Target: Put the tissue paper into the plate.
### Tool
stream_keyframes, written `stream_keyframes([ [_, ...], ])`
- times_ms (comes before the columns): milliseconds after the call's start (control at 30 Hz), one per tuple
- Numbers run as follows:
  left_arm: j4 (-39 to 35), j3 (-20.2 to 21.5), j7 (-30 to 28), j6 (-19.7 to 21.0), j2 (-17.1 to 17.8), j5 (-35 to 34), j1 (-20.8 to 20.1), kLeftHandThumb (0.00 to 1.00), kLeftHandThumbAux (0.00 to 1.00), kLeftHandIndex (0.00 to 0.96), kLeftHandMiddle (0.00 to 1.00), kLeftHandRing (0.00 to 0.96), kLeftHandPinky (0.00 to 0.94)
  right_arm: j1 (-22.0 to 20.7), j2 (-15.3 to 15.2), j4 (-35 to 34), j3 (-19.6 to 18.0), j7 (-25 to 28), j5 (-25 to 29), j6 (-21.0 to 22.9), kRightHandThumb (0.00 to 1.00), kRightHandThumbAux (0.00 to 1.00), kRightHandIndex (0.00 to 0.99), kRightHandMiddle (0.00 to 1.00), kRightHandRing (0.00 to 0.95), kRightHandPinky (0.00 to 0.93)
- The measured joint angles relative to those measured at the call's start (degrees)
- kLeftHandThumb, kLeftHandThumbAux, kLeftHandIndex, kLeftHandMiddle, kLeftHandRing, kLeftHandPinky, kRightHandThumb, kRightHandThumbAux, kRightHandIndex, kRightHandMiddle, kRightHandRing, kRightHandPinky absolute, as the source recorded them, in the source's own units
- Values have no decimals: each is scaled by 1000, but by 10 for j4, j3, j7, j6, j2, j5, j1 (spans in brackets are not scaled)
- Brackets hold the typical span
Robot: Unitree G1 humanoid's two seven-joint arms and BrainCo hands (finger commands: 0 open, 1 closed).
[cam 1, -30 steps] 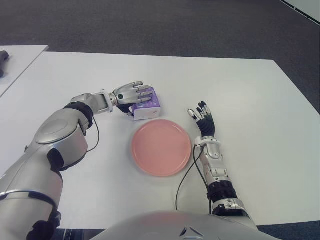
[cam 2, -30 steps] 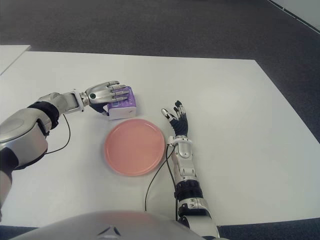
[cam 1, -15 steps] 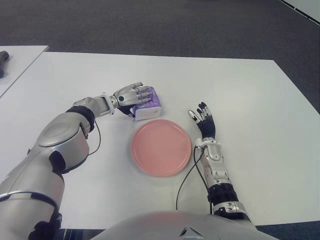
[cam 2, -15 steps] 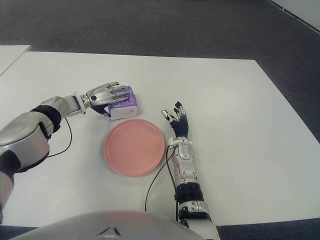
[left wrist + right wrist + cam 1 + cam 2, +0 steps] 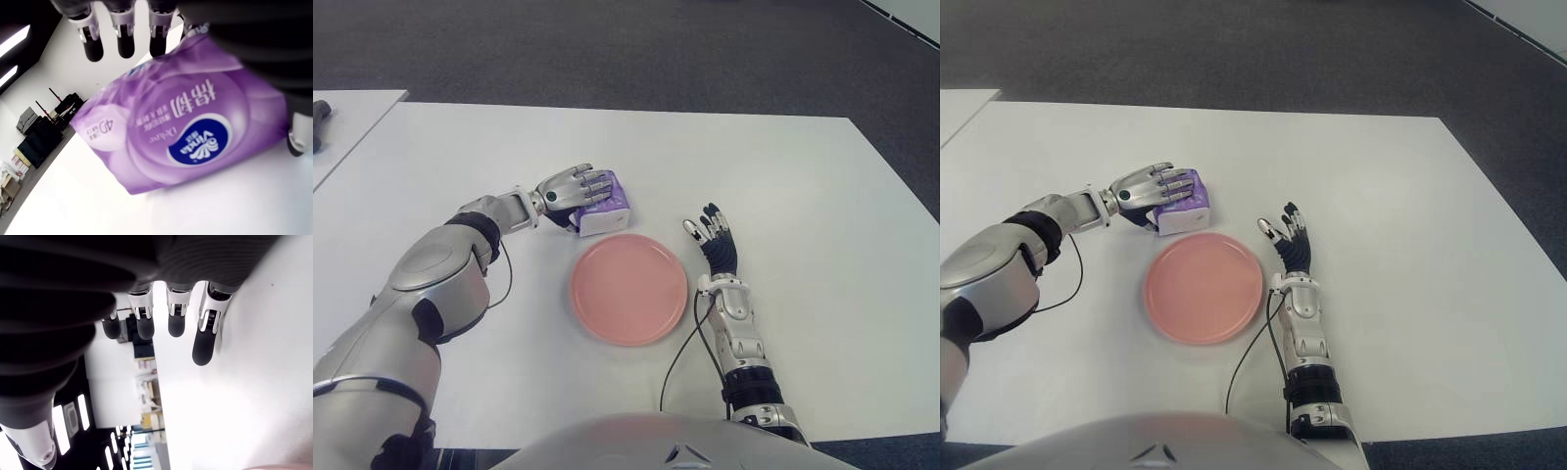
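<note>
A purple tissue pack (image 5: 604, 204) with a white front face sits on the white table (image 5: 783, 176), just behind the pink plate (image 5: 628, 288). My left hand (image 5: 576, 184) lies over the top of the pack. In the left wrist view its fingers (image 5: 125, 40) stretch straight past the far edge of the tissue pack (image 5: 186, 132) and the thumb shows at the pack's side. The fingers are not curled round the pack. My right hand (image 5: 713, 235) shows to the right of the plate, fingers spread and holding nothing. The plate has nothing in it.
A black cable (image 5: 683, 343) runs from the right wrist along the plate's right side toward the front edge. A second white table (image 5: 342, 117) with a dark object (image 5: 319, 110) stands at the far left. Dark carpet lies beyond the table.
My left forearm has swung slightly nearer while the hand stays on the pack. The right arm has drawn back a little toward me. The pack and plate have not moved.
</note>
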Motion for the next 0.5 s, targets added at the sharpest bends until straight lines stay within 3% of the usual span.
stream_keyframes([
  [500, 0, -7, -3, -5, 2, -4, 8, 213, 410, 0, 0, 0, 0, 14, 0, -24, 9, 0, 0, 15, 204, 660, 0, 0, 0, 9],
])
